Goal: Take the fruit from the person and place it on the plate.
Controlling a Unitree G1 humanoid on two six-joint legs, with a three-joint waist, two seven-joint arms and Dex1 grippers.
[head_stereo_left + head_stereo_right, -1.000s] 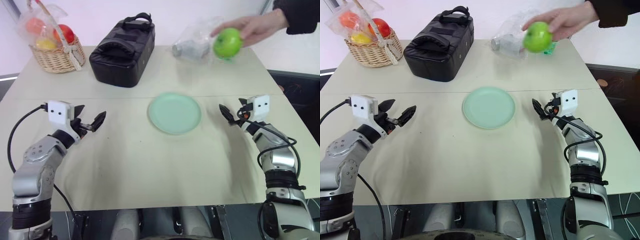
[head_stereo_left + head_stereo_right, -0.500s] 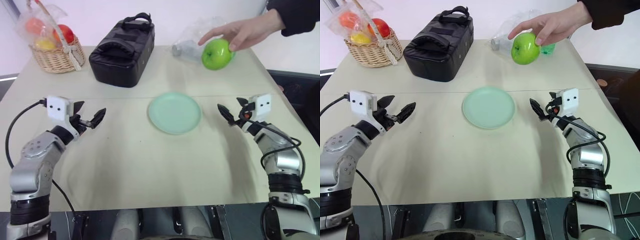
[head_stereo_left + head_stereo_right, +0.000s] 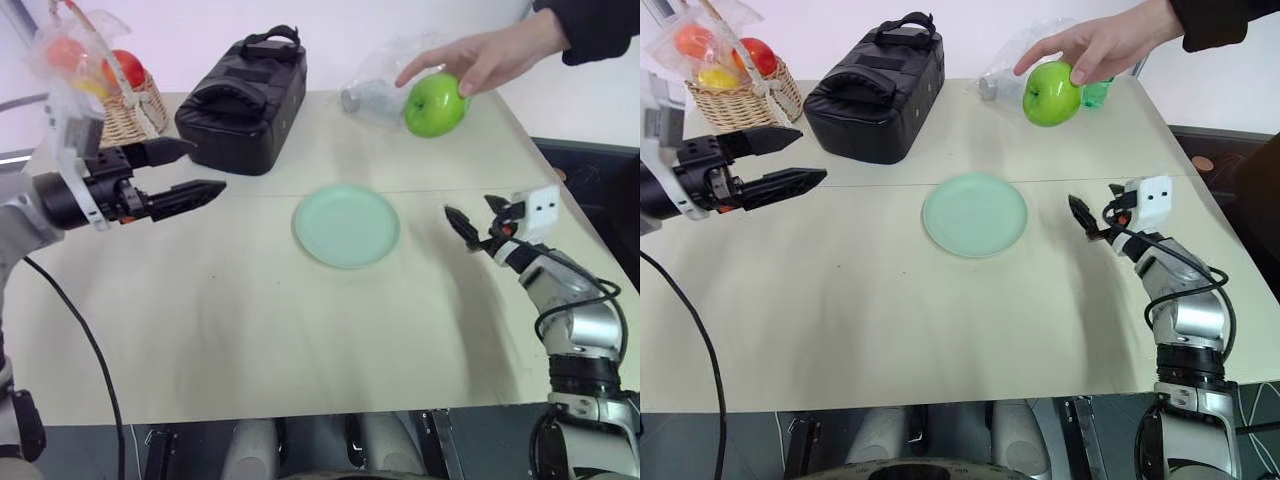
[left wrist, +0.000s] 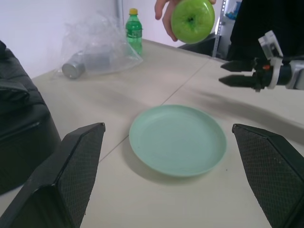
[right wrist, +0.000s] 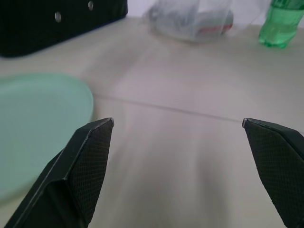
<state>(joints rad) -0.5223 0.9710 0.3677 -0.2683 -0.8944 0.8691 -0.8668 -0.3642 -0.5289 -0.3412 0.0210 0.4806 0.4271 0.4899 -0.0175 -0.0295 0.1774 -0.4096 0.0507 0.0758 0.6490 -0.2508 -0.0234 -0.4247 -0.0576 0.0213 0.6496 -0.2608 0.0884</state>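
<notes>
Two tools spread wide, left tool (image 3: 190,170), right tool (image 3: 470,221), hand (image 3: 490,55) gripping apple (image 3: 435,104), no legible writing

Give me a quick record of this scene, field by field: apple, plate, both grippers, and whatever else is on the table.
apple: green apple, held in the person's hand above the table's far right side
plate: mint-green plate, empty, mid-table
left gripper: left gripper, open, raised, holding nothing
right gripper: right gripper, open, right of the plate, holding nothing
other items: black bag, fruit basket, plastic-wrapped can, green bottle
</notes>
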